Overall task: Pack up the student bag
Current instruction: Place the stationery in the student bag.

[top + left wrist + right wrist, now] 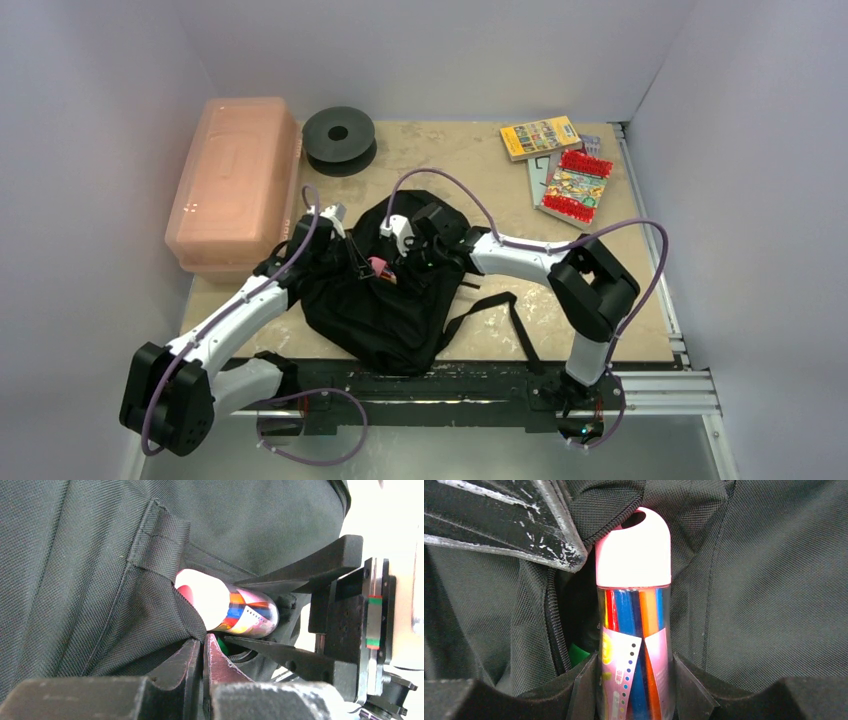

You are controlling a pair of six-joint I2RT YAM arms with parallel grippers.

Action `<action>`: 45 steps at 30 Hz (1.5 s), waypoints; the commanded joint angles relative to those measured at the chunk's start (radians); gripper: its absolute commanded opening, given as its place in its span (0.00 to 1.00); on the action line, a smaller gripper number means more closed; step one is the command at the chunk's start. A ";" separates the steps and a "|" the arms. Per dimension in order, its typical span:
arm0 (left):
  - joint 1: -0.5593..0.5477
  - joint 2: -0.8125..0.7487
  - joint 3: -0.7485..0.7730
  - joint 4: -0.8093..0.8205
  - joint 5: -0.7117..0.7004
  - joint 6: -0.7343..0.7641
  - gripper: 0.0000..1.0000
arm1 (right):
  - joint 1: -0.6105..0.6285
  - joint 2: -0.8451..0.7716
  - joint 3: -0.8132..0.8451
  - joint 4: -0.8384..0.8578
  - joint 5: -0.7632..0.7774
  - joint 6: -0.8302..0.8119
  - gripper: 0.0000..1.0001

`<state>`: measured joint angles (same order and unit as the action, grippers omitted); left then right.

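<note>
Our right gripper (634,670) grips a clear pen tube (634,625), one finger on each side of its body. The tube's long axis runs straight out along the fingers, with the pink cap (634,550) at the front. The student bag (385,310) lies directly ahead of this gripper, and the cap is already at the mouth of the zip opening (555,630). To the left of the tube we see the dark inside of the bag with something green (576,655) in it, but we cannot tell what it is.

Our left gripper (205,647) is closed. We judge that it pinches the fabric rim of the opening, just to the left of the tube, and so holds the mouth open. The right arm is the one that carries the tube, so in our opinion the coming move is a push forward along the tube's own axis.

The bag is soft black woven fabric and lies slumped on the worktop between the two arms. Its long black straps (500,310) trail out below the right arm. The fabric folds loosely around the cap, so it may catch there.
</note>
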<state>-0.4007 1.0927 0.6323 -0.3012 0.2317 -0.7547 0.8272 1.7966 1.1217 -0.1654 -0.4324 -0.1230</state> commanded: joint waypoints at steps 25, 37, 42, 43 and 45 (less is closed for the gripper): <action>0.000 -0.073 0.066 -0.050 -0.058 0.048 0.00 | 0.150 -0.159 -0.063 0.030 0.724 -0.423 0.11; 0.000 -0.041 0.098 -0.032 0.004 0.077 0.00 | 0.171 -0.206 -0.081 -0.028 0.567 -0.809 0.09; 0.000 -0.051 0.092 -0.001 0.036 0.066 0.00 | 0.197 -0.161 -0.025 -0.054 0.555 -0.869 0.12; 0.000 -0.049 0.088 0.006 0.041 0.063 0.00 | 0.203 -0.165 -0.017 -0.046 0.528 -0.876 0.13; 0.000 -0.044 0.084 0.016 0.045 0.060 0.00 | 0.218 -0.175 -0.008 -0.020 0.472 -0.893 0.16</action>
<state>-0.4042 1.0611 0.6807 -0.3763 0.2234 -0.7033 1.0157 1.6562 1.0458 -0.2264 0.1444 -0.9386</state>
